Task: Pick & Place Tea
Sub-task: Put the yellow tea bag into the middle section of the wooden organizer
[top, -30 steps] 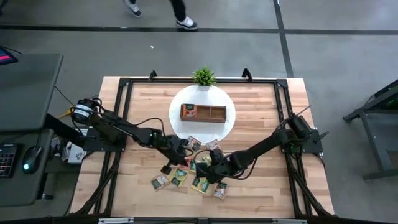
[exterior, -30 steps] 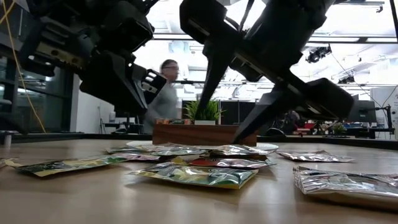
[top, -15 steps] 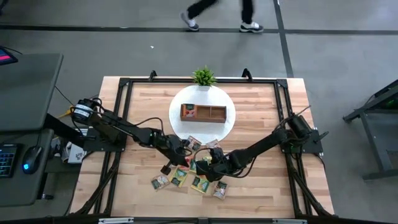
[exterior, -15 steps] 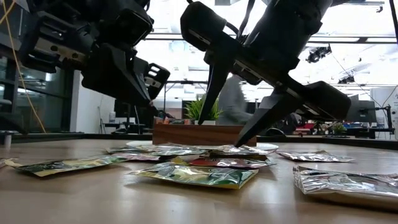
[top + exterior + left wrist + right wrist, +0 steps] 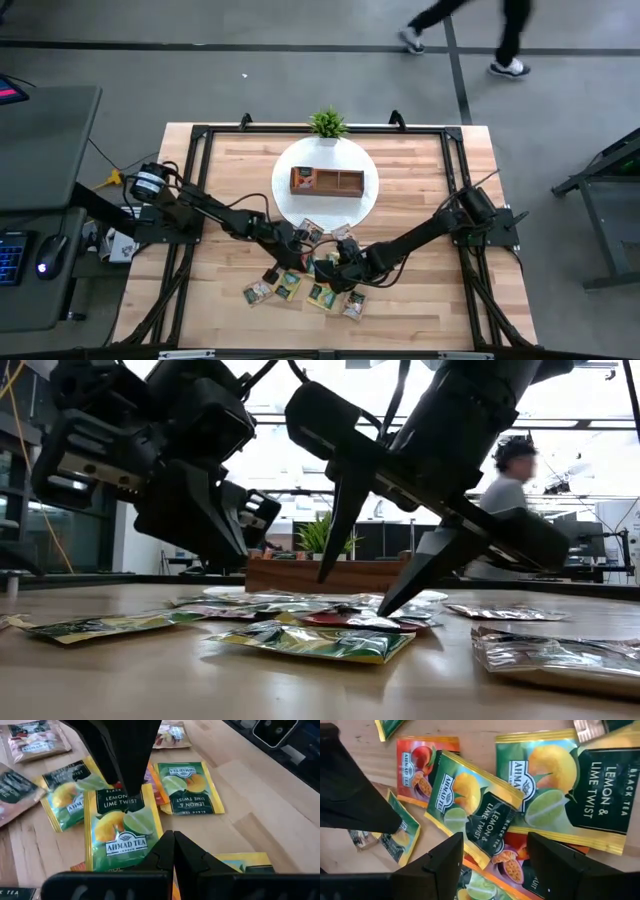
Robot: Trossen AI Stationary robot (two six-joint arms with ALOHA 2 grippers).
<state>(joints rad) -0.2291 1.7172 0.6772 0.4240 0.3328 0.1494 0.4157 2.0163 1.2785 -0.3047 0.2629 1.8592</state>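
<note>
Several flat tea sachets [image 5: 300,285] in green, yellow, red and grey lie loose and partly overlapping on the wooden table's near middle. My left gripper [image 5: 300,252] is shut and hangs just over a green-and-yellow sachet [image 5: 122,827]. My right gripper [image 5: 332,268] is open and points steeply down over the pile. Its fingers stand on either side of another green-and-yellow sachet [image 5: 470,807], which overlaps a red one [image 5: 507,860]. The brown wooden tray [image 5: 345,182] sits on a round white plate [image 5: 290,205] farther back. My right gripper comes from above with one fingertip [image 5: 382,610] down at the top of the sachet pile [image 5: 360,622]; whether it touches a sachet I cannot tell. My left gripper [image 5: 240,555] shows clear of the sachets.
A small green potted plant [image 5: 327,122] stands at the plate's far edge. A black frame [image 5: 200,135] runs round the table's edges. More sachets lie toward the near edge [image 5: 545,655]. Beyond the table a person [image 5: 510,490] walks through the room.
My left gripper has sunk a little toward the sachets, still shut. The sachets have stayed where they were. The person behind the table has walked from the left to the right.
</note>
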